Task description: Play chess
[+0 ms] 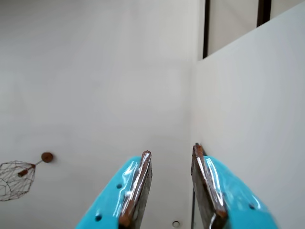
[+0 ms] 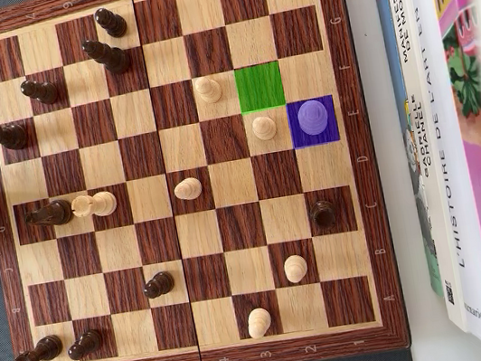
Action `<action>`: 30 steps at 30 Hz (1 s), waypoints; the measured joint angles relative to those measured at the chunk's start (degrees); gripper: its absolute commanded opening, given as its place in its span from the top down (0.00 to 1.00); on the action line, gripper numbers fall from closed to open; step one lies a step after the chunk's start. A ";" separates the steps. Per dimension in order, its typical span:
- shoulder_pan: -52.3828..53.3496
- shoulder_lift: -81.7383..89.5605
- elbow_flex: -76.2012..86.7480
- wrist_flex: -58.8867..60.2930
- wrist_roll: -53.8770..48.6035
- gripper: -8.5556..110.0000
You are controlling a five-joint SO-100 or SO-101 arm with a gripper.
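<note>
Over on the right of the overhead view, a row of books (image 2: 453, 137) lies beside the board, spines showing French titles. In the wrist view, a wire-cage lamp (image 1: 16, 179) hangs from a pale ceiling (image 1: 105, 86), with a white panel (image 1: 252, 119) to the right.

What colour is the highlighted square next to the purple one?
Green, seen best in the overhead view, diagonally adjacent to the purple square.
</note>
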 measured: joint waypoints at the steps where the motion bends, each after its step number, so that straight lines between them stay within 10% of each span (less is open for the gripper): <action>1: 0.00 0.00 0.00 0.00 0.00 0.82; 30: -0.53 -26.19 -26.37 37.53 0.00 0.82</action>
